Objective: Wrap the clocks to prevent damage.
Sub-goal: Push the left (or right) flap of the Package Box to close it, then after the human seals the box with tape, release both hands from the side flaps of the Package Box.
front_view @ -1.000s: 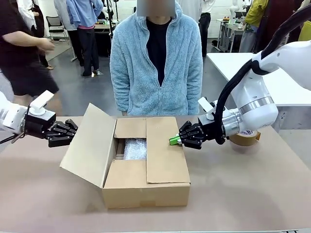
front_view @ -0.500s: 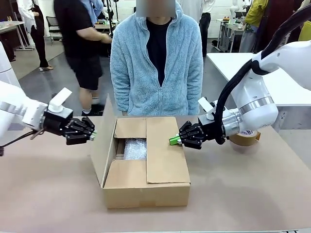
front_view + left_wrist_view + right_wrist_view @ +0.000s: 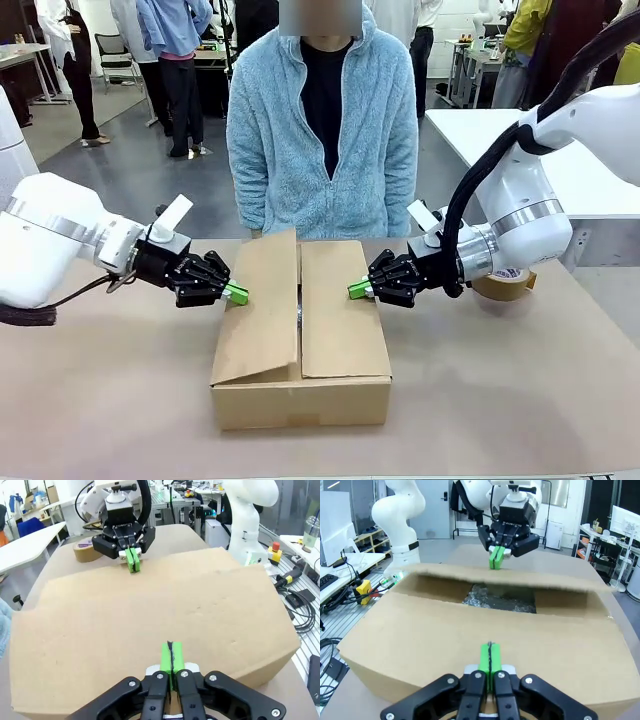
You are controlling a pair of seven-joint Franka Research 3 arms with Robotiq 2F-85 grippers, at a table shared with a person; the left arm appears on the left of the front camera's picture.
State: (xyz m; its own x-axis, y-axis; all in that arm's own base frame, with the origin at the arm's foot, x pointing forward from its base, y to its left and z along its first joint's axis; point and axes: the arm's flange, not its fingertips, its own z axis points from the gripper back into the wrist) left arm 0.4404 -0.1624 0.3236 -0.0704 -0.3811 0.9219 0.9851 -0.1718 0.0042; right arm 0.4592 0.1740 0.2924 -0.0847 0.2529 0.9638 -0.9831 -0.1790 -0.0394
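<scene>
The cardboard box [image 3: 300, 385] stands mid-table. In the right wrist view, the clocks [image 3: 496, 598] show as a bubble-wrap bundle down in the gap between the flaps. My left gripper [image 3: 237, 294] is shut, and its green fingertips [image 3: 171, 656] press on the outside of the left flap [image 3: 262, 305], which is nearly closed over the opening. The shut right gripper [image 3: 357, 289] rests its fingertips [image 3: 489, 657] on the right flap [image 3: 340, 315], which lies flat. Each wrist view shows the other gripper across the box, the right gripper [image 3: 131, 560] and the left gripper [image 3: 496, 559].
A brown tape roll [image 3: 505, 283] lies on the table behind my right arm, also seen as the tape roll [image 3: 85, 550]. A person in a light blue fleece [image 3: 320, 130] stands at the far edge, behind the box. Bare brown tabletop [image 3: 500, 400] surrounds the box.
My left arm swept to the right and pushed the left flap from splayed outward to leaning over the opening, hiding the bubble wrap in the front view. The right arm has stayed still.
</scene>
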